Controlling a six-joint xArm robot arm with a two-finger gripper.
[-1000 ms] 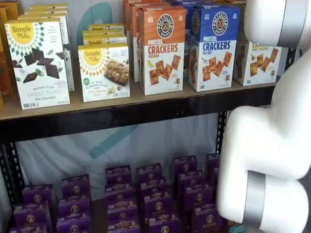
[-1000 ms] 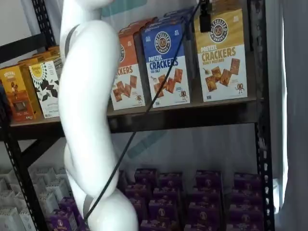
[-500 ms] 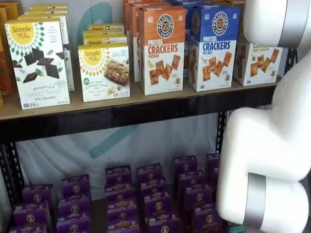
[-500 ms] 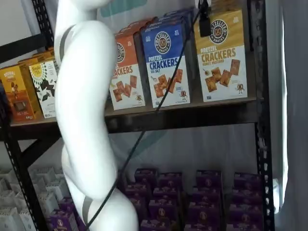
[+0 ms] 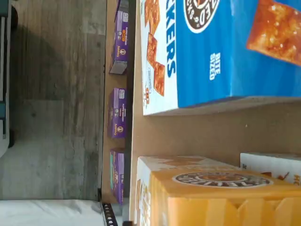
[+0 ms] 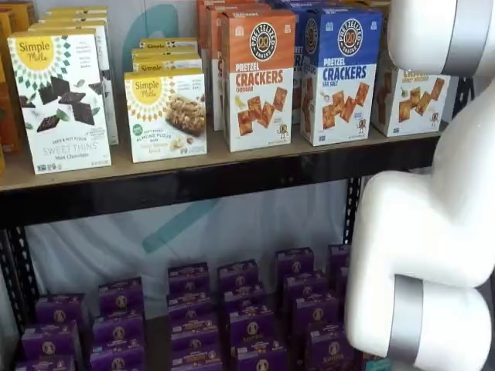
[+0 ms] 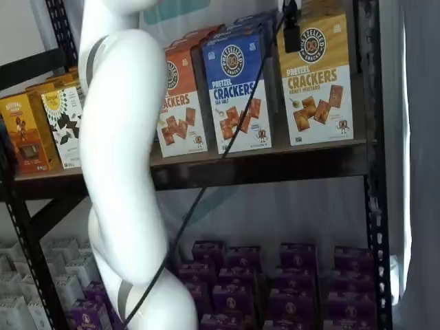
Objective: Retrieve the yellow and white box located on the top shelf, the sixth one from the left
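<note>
The yellow and white box (image 7: 317,82) stands upright at the right end of the top shelf (image 7: 275,157), next to a blue Pretzel Crackers carton (image 7: 239,86). In a shelf view the box (image 6: 410,102) is partly hidden behind my white arm. The wrist view shows its yellow top with the round dark logo (image 5: 216,190), close by on the tan board (image 5: 211,134). A black part of my gripper (image 7: 291,31) hangs from the view's top edge with a cable, in front of the box's upper left corner. No gap between the fingers shows.
An orange Pretzel Crackers carton (image 6: 259,77) and white Simple Mills boxes (image 6: 164,114) stand further left on the shelf. Small purple boxes (image 6: 232,309) fill the lower level. A black upright (image 7: 368,103) stands right beside the yellow and white box. My white arm (image 6: 425,247) fills the right side.
My arm has shifted slightly, showing a little more of the yellow and white box in one shelf view. The black gripper part has stayed at the box's upper left corner.
</note>
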